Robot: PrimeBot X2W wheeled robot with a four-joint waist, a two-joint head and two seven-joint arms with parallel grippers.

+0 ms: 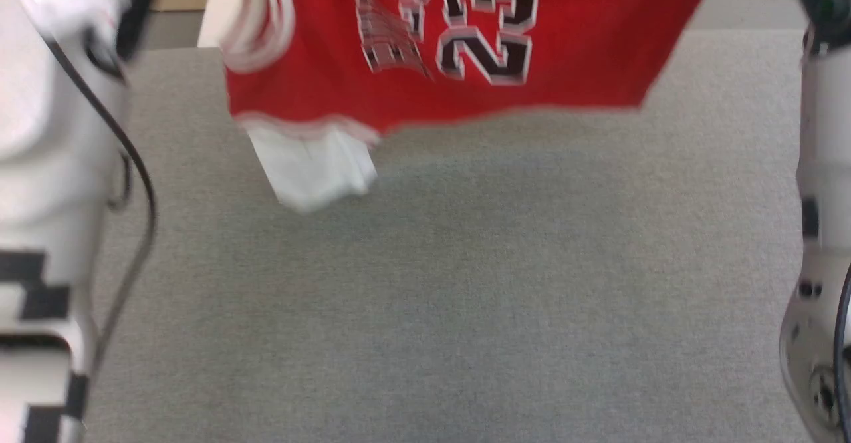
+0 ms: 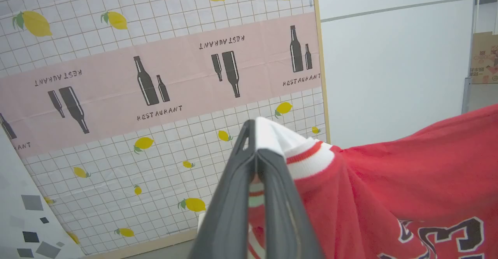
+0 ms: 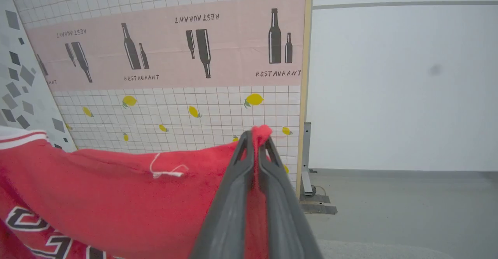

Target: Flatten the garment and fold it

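Both sets of fingers are clamped on cloth: left gripper (image 2: 253, 142) on the white striped trim, right gripper (image 3: 255, 146) on a red edge. The garment (image 1: 585, 37) hangs spread between them, far side, above the grey surface (image 1: 465, 283). Flattening step, probably; next, lower it and lay it out flat.

Grey felt-like work surface (image 1: 425, 296) is taking up most of the head view, with a soft shadow falling across its far half. The garment (image 1: 572, 37) is hanging above it. Its white sleeve (image 1: 312, 170) is dangling lowest, contact unclear through the blur.
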